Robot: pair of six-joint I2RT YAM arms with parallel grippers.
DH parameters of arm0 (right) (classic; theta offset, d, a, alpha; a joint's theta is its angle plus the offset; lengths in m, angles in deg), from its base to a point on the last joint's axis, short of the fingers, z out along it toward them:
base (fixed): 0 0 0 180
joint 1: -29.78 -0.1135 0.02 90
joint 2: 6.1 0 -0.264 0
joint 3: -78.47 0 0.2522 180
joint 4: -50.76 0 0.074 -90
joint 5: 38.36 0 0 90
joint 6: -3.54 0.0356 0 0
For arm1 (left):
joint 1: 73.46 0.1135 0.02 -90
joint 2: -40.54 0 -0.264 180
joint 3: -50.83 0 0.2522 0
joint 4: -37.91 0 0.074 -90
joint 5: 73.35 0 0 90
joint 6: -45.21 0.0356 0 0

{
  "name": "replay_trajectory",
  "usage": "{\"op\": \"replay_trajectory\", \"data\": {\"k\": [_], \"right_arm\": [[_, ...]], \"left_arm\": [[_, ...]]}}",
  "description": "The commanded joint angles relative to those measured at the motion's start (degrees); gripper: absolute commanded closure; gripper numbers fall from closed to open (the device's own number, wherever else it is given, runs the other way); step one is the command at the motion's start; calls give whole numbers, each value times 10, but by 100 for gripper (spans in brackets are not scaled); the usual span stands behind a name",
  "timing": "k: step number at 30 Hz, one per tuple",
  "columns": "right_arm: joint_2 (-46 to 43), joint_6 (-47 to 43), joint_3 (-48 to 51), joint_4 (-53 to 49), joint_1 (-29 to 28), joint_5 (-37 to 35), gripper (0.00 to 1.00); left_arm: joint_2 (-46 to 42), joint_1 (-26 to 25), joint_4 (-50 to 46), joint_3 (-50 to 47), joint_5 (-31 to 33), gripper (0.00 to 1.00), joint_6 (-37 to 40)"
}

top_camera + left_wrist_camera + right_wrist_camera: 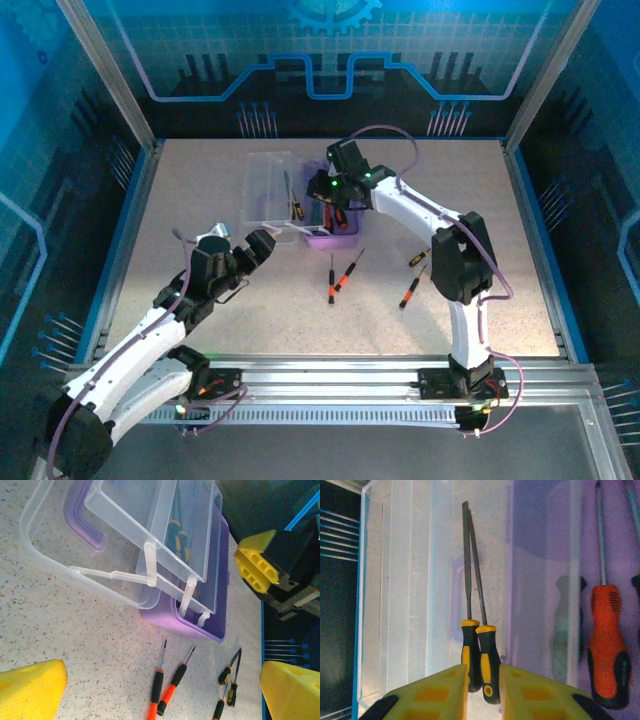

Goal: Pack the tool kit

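At the left of the tabletop (180, 210), the left hand (240, 248) is held with its fingers spread wide and nothing between them. Just beyond it the tool kit's clear lid (265, 185) lies swung open and flat, joined along its right edge to the purple case (345, 238), which sits toward the back of the tabletop, near the middle. Two yellow-handled tools (480, 650) lie side by side on the clear lid, touching, with their shafts pointing away from the right wrist camera. The right hand (483, 692) reaches over the case from the right. Its yellow fingers (437, 692) stand only narrowly apart, with nothing in the gap. Right of that, inside the purple case, an orange-handled screwdriver (607, 645) lies with its shaft running the same way. In front of the case a pair of orange-and-black screwdrivers (332, 280) lies close together on the bare tabletop, and further right three more screwdrivers (412, 290) lie well apart from the case.
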Motion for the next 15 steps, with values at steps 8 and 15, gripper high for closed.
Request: {"op": "replay_trajectory", "data": {"k": [8, 15], "right_arm": [[-188, -78, 198, -9, 55, -105, 77], [-340, -117, 392, -66, 174, -118, 69]], "left_arm": [[82, 1, 75, 36, -84, 1, 26], [146, -52, 111, 76, -101, 1, 73]]}}
